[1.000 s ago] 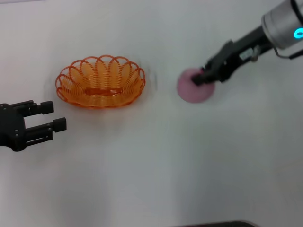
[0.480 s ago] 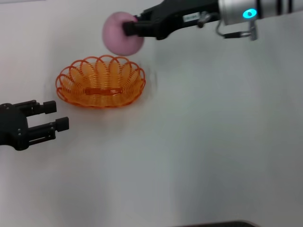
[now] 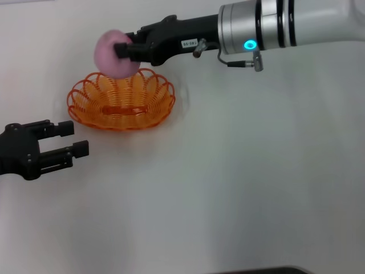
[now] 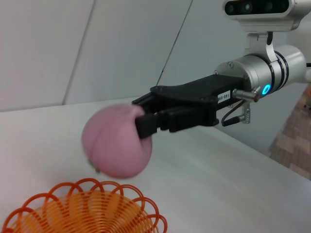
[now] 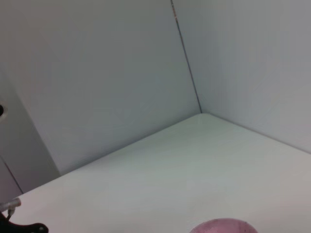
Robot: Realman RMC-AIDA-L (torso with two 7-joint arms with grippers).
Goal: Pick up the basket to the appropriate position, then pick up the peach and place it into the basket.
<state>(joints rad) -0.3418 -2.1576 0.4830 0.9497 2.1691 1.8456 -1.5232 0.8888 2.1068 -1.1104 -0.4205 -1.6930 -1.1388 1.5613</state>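
Note:
The orange wire basket stands on the white table at the far left; its rim also shows in the left wrist view. My right gripper is shut on the pink peach and holds it in the air over the basket's far rim. The left wrist view shows the peach in the right gripper above the basket. The top of the peach shows in the right wrist view. My left gripper is open and empty, in front of and left of the basket.
The white table stretches to the right and front of the basket. Pale walls meet at a corner behind the table. A dark edge shows at the table's front.
My right arm has carried the peach from the table at the right up and leftward, to above the basket's far rim. My left gripper has crept slightly right.

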